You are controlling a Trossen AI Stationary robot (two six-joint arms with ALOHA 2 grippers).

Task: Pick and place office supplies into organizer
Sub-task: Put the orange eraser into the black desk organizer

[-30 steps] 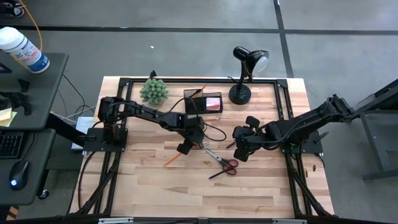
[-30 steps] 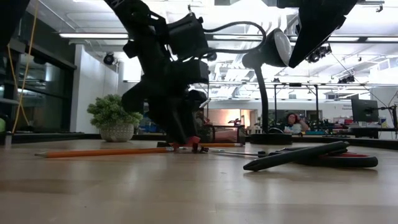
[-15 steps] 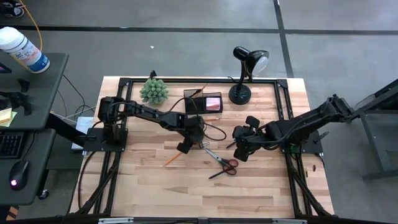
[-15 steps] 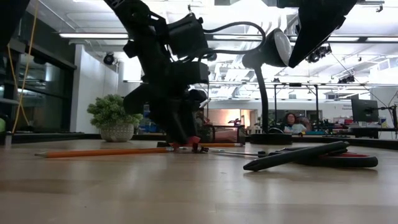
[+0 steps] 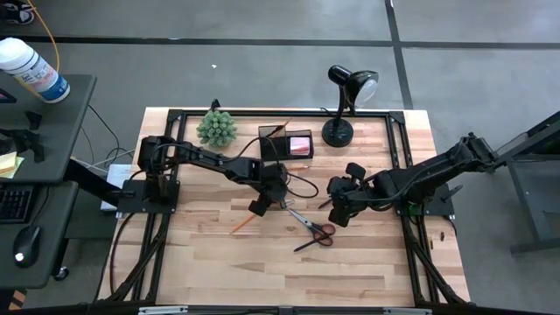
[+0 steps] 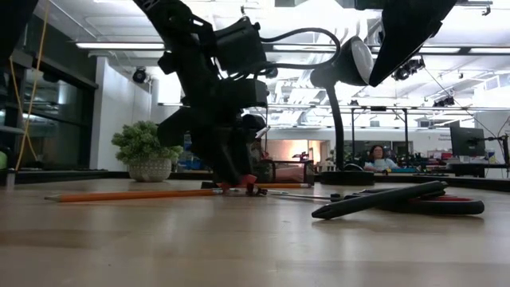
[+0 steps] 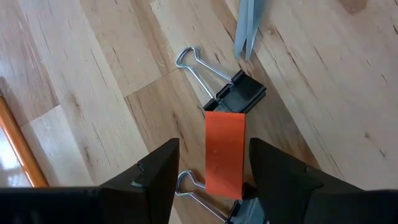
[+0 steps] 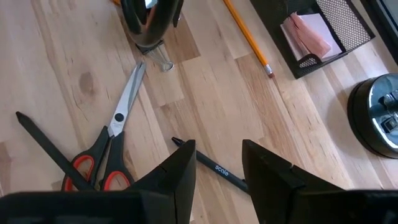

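My left gripper point(image 5: 262, 206) is low over the table's middle, open. Its fingers stand on either side of a small red piece point(image 7: 224, 152) that lies flat between two black binder clips point(image 7: 239, 93); it also shows in the low view point(image 6: 249, 181). My right gripper point(image 5: 337, 210) is open and held above a thin black pen point(image 8: 217, 167) that lies on the table. Red-handled scissors point(image 5: 312, 229) lie open between the two grippers. One orange pencil point(image 5: 244, 222) lies left of the scissors, and another point(image 8: 249, 37) lies near the black organizer point(image 5: 284, 143), which holds a pink pad point(image 8: 308, 34). My left gripper points down with one finger point(image 7: 273, 174) close beside the red piece's long edge point(image 7: 244, 149) and the other finger standing apart from it. I cannot tell whether either finger touches the piece, which lies flat on the table.
A black desk lamp point(image 5: 346, 96) stands right of centre near the table's far edge and a green spiky plant point(image 5: 216, 128) left of centre. The near part of the table point(image 5: 289, 271) is bare wood. A person sits in the room beyond the table point(image 6: 372, 155).
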